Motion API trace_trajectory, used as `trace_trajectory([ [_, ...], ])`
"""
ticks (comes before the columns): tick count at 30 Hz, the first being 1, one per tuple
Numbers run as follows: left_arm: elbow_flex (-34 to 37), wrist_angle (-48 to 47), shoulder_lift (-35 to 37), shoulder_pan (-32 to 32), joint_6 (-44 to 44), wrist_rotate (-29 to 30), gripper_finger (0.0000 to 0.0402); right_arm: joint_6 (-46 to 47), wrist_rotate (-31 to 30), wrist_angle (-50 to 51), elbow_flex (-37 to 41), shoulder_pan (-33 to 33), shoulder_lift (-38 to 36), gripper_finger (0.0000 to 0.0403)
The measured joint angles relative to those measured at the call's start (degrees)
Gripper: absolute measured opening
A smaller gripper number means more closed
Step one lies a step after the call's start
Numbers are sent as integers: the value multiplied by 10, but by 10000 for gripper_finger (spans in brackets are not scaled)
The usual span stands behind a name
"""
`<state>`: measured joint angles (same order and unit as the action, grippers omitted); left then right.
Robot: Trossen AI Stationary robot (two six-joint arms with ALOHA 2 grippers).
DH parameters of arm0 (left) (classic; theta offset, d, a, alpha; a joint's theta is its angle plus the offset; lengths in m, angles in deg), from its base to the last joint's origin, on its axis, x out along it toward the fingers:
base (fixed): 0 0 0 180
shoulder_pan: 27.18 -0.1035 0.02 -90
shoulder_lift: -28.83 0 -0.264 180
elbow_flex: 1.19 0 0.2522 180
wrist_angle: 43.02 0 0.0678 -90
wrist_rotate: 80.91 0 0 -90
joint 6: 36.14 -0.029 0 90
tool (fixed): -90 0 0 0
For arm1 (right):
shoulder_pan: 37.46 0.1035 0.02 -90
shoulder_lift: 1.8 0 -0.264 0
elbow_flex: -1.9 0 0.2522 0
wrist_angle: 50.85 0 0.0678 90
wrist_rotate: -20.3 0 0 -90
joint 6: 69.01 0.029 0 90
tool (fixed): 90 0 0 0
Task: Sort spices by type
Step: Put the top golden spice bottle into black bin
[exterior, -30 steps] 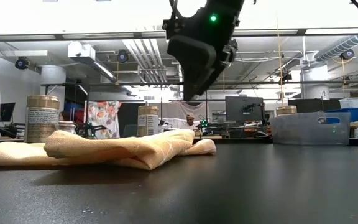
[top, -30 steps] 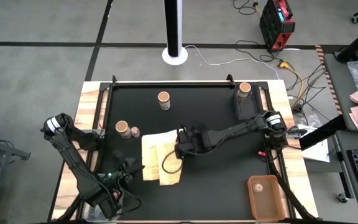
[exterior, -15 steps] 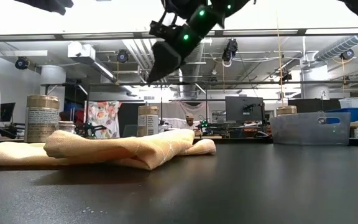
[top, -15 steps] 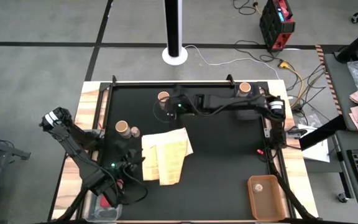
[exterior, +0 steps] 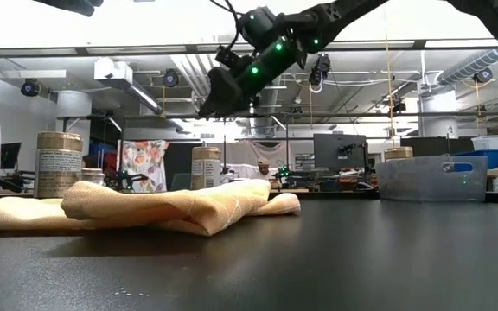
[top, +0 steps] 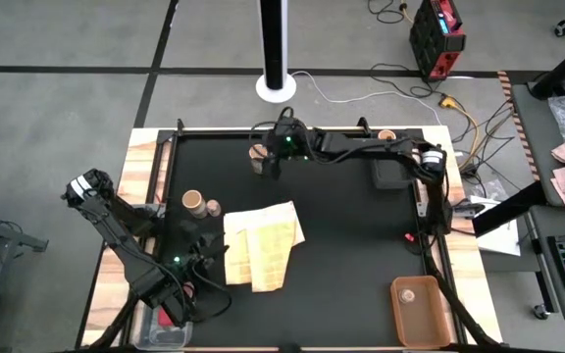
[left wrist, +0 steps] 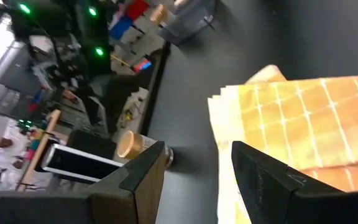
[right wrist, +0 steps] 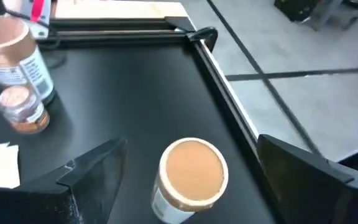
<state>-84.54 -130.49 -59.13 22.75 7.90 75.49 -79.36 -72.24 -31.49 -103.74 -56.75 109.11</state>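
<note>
1. Two arms are seen over the black table; the right gripper is held released above a jar near the table's far edge, its fingers spread to either side of the tan top.
2. A second jar, with a smaller jar touching it, is placed between the two grippers, beside the yellow cloth.
3. A third jar is found behind the right gripper, at the far right corner.
4. The left gripper is held released just beside the cloth's near left edge.

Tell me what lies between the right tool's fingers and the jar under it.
Nothing: the right wrist view shows bare black mat between the right tool and the jar.
</note>
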Motion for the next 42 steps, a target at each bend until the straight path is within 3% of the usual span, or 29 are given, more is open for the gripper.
trace_trajectory([
  [3, 0, -3, 0, 0, 0, 21, 171, 17, 34, -28, 0, -12, 21, 348],
  [8, 0, -6, 0, -1, 0, 27, 171, 36, 41, -34, 0, -14, 48, 352],
  [42, 0, -7, 0, -2, 20, 36, 171, -21, 10, -97, -8, -2, 104, 354],
])
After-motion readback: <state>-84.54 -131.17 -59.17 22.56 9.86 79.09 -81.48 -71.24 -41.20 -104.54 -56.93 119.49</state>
